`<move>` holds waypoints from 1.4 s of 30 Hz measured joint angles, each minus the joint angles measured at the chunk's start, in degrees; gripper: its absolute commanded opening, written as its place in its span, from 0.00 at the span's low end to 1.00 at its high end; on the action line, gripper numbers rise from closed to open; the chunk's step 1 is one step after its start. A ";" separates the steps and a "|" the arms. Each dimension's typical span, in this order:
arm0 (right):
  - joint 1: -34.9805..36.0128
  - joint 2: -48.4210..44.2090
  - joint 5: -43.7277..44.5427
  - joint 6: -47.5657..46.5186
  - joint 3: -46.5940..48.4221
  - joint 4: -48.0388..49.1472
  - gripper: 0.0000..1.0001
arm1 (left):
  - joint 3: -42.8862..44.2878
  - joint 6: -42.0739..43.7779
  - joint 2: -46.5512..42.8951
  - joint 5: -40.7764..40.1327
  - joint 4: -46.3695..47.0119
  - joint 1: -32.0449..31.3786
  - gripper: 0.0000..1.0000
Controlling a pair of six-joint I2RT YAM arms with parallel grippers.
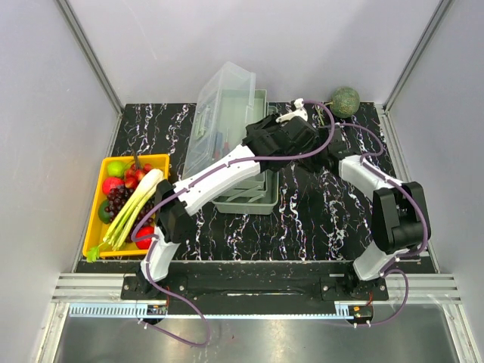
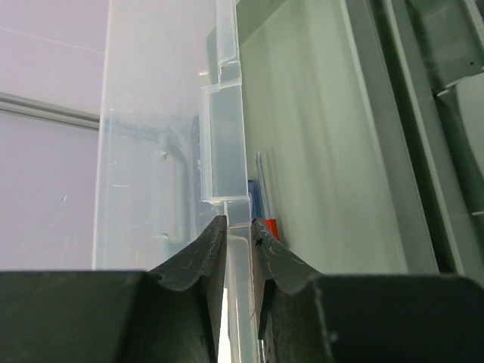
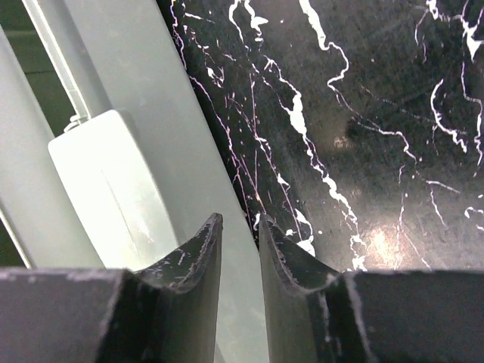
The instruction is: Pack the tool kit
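Bases of both arms are bolted at the near edge of the black marbled desk (image 1: 318,219). The left arm (image 1: 204,185) reaches diagonally forward and to the right. The right arm (image 1: 393,212) folds forward and to the left. The two wrists meet just to the right of the toolbox (image 1: 246,198).

A yellow tray (image 1: 97,219) lies at the left side of the desk, close to the toolbox. It holds a leek (image 1: 136,204), dark grapes (image 1: 116,200), red fruit (image 1: 112,184) and a green fruit (image 1: 115,168).

The pale grey-green toolbox stands at mid-desk, open. Its translucent lid (image 1: 215,125) is raised along the left side and tilts to the left.

Left tool (image 2: 240,231): the jaws are closed to a narrow slit on the lid's edge, and the clear rim passes between the fingers (image 2: 200,253). Beyond the rim, inside the box, a blue-handled tool (image 2: 259,198) stands against the wall, with a red part (image 2: 272,228) just below it.

Right tool (image 3: 240,234): the jaws stand a narrow slit apart at the right edge of the toolbox, beside a pale latch (image 3: 106,189). The frames do not show whether they pinch the box rim.

A round green fruit (image 1: 344,100) rests at the far right corner of the desk.
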 measured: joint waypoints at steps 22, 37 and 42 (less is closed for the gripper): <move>2.73 17.88 -5.42 -15.02 16.57 -2.12 0.24 | 0.72 -4.50 1.18 6.47 0.57 -0.92 0.22; 2.84 20.13 -7.15 -14.69 17.22 -2.40 0.23 | 3.30 -7.50 2.58 13.62 -0.57 -1.75 0.96; 2.89 20.17 -7.48 -14.03 17.22 -1.97 0.22 | 4.70 -10.54 1.86 19.85 0.42 -1.99 0.99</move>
